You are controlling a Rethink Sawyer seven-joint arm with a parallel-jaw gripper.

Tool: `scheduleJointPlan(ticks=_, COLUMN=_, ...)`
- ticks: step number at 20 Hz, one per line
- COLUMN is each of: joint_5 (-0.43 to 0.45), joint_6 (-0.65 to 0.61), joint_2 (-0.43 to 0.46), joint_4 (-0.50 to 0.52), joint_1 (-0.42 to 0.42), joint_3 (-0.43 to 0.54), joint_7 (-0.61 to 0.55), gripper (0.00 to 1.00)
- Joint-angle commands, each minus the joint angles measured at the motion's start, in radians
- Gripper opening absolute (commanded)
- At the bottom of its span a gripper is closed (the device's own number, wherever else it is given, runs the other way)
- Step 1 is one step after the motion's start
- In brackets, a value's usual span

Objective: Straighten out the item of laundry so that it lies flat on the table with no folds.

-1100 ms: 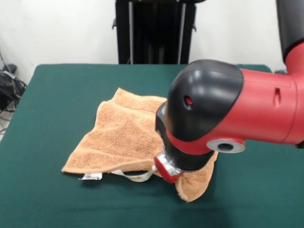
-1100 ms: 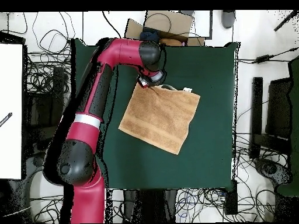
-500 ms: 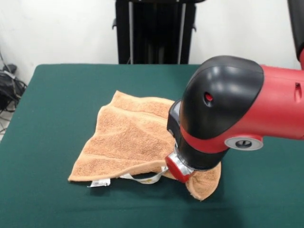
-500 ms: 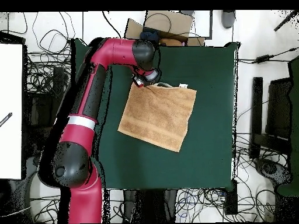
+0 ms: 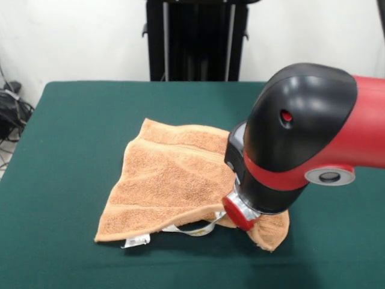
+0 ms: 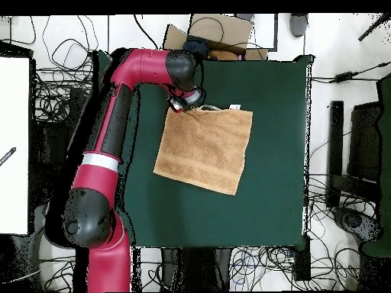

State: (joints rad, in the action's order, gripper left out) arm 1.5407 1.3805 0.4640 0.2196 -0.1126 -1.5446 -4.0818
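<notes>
Dragged rightward across the worktop (image 5: pixel 72 120) in the front view since a second ago, towel (image 5: pixel 168 180) and arm together.
Left to right: white tag (image 5: pixel 136 241) at near edge, soft limp terry mid-worktop, corner under the pincer (image 5: pixel 240 214), grip state impossible to tell; light and floppy by judgement, best taken at a corner.

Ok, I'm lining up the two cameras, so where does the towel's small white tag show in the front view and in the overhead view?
Front view: the white tag pokes out under the towel's near edge, lower left of centre.
Overhead view: the tag sits at the towel's top edge, near its upper right corner.
Shared landmark: the red arm's wrist end over the neighbouring corner along that same edge.
</notes>
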Motion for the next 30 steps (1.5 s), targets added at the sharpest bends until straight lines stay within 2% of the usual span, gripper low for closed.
scheduleJointPlan(ticks=1, joint_5=-0.009, joint_6=0.007, joint_2=-0.015, joint_4=-0.088, joint_1=-0.006, joint_3=-0.040, joint_7=-0.171, gripper=0.00)
scheduleJointPlan(ticks=20, joint_5=-0.001, joint_6=0.004, joint_2=-0.015, joint_4=-0.095, joint_1=0.004, joint_3=-0.044, joint_7=-0.156, gripper=0.00)
scheduleJointPlan(ticks=21, joint_5=0.001, joint_6=0.009, joint_2=-0.015, joint_4=-0.100, joint_1=0.007, joint_3=-0.047, joint_7=-0.162, gripper=1.00)
scheduleJointPlan(ticks=30, joint_5=-0.006, joint_6=-0.023, joint_2=-0.018, joint_4=-0.097, joint_1=0.007, joint_3=-0.048, joint_7=-0.177, gripper=1.00)
